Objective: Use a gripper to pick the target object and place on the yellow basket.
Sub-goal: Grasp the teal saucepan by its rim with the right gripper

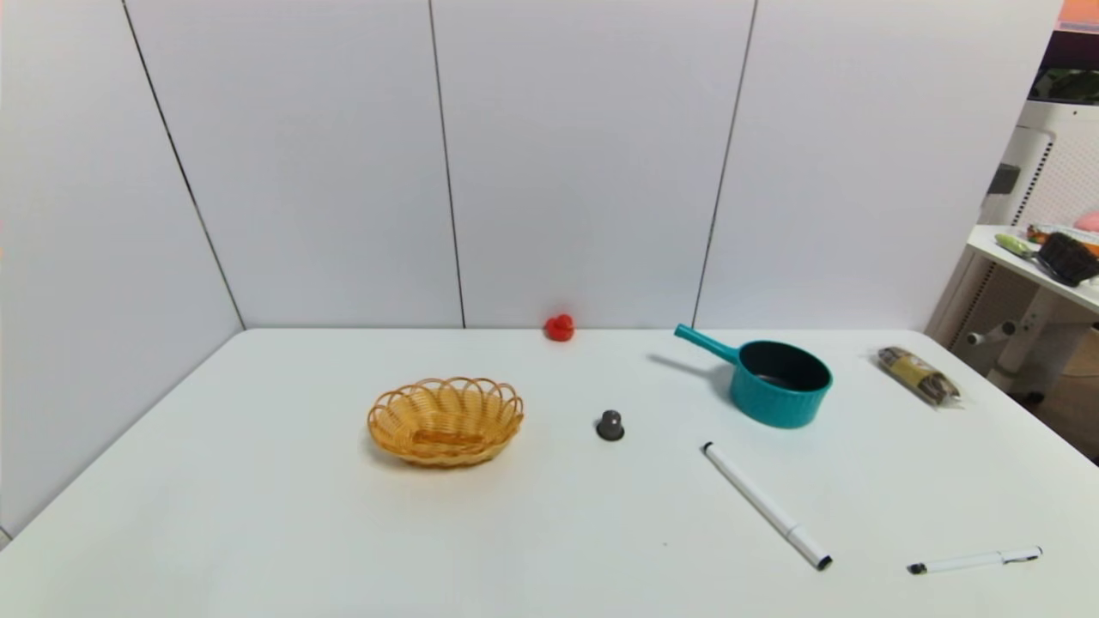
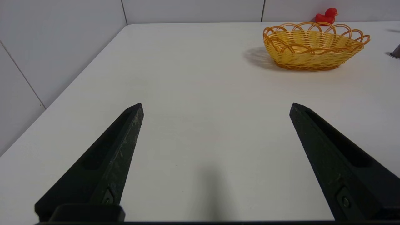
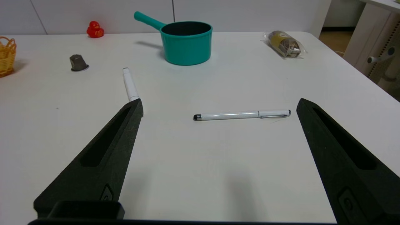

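Two black grippers hang over the white table (image 1: 258, 515) with nothing between their jaws: the left gripper (image 2: 216, 106) spread wide near the yellow woven wicker basket (image 1: 446, 421), the right gripper (image 3: 219, 101) spread wide above a white pen (image 3: 242, 115). Going rightward from the basket come a small grey capsule (image 1: 610, 425), a white marker (image 1: 766, 505), then the teal ribbed saucepan (image 1: 777, 382), upright, well apart from the basket.
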Tool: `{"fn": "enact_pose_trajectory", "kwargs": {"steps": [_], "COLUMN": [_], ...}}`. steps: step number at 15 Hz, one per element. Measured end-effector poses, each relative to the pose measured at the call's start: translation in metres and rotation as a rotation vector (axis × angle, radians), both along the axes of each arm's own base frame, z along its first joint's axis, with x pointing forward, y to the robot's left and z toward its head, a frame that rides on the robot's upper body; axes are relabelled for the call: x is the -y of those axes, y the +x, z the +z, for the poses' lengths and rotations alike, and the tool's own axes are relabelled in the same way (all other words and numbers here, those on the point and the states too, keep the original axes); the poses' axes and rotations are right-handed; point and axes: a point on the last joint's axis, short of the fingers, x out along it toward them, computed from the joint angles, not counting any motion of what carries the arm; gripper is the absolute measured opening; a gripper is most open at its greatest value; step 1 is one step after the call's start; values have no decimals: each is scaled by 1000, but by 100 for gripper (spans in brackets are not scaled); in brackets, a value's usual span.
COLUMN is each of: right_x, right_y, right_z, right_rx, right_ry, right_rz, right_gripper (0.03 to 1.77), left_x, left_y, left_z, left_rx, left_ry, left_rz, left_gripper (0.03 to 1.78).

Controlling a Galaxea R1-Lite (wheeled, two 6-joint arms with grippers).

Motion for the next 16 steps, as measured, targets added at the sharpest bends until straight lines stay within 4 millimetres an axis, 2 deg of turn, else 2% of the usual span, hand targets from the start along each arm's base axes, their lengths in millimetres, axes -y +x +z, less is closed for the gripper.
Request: {"fn": "enact_pose_trajectory", "kwargs": {"steps": [2,4,5,6,9,11,13,16], "right_x": [0,0,0,0,0,-1,-1,3], "right_y": [1,5,12,16,47,81,117,188], "right_z": [6,30,51,64,126,164,194,235], "right_rx": [-7,-28,-44,-54,-82,-110,-143,-204], "right_ry": [-11,-20,-26,-28,-31,-27,-25,-15], "right_rz": [2,3,6,9,16,18,14,-19], "right_gripper": [170,170,170,170,170,170,170,170], "left_x": [0,0,0,0,0,0,0,0], "left_y": [0,0,0,0,0,0,0,0], "left_z": [0,0,0,0,0,0,0,0], "left_rx": [0,0,0,0,0,0,0,0], "left_ry": [0,0,0,0,0,0,0,0], "left_rz": [0,0,-1,0,0,0,0,0], "left_gripper": [169,169,169,169,169,169,169,169]}}
